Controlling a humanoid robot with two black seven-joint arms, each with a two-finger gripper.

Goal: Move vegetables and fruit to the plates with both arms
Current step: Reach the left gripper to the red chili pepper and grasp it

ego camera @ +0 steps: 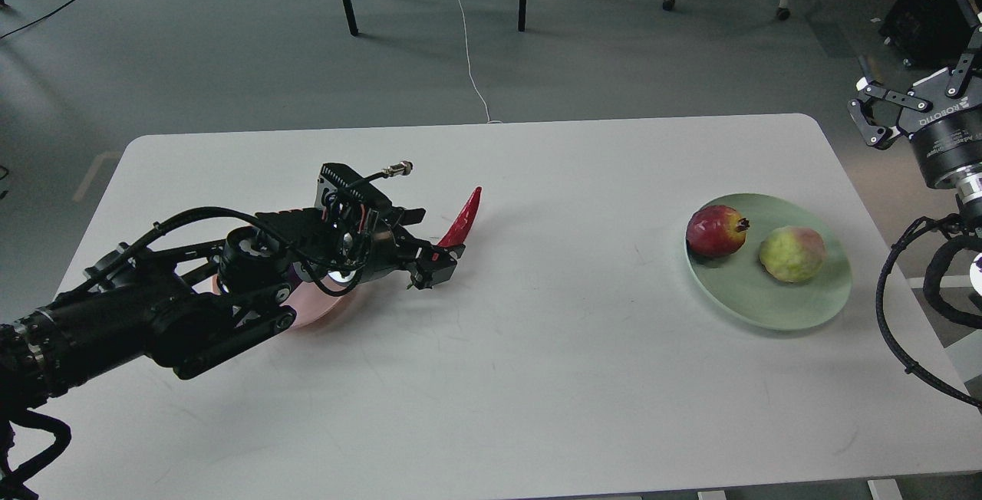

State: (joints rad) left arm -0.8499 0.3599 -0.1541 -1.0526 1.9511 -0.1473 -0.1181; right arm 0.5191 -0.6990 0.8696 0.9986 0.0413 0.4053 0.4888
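At three o'clock on the white desk (491, 377), the dark red pomegranate (715, 231) and bumpy yellow-green fruit (792, 254) sit on the mint green plate (767, 308): fruit done. At nine o'clock, the left tool (443, 254) pinches the curved red chili (463, 218) beside the pale pink plate (322, 308), delivery pending. The right tool (874, 113) hangs spread, empty.

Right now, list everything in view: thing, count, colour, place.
table: 1, white, fills the centre
green plate: 1, pale mint, table right
pomegranate: 1, dark red, on green plate, left side
round fruit: 1, yellow-green with pink blush, on green plate
pink plate: 1, pale pink, table left, mostly hidden under left arm
chili: 1, red, at left gripper tip
left gripper: black, closed on chili
right gripper: black, open, off table's right edge
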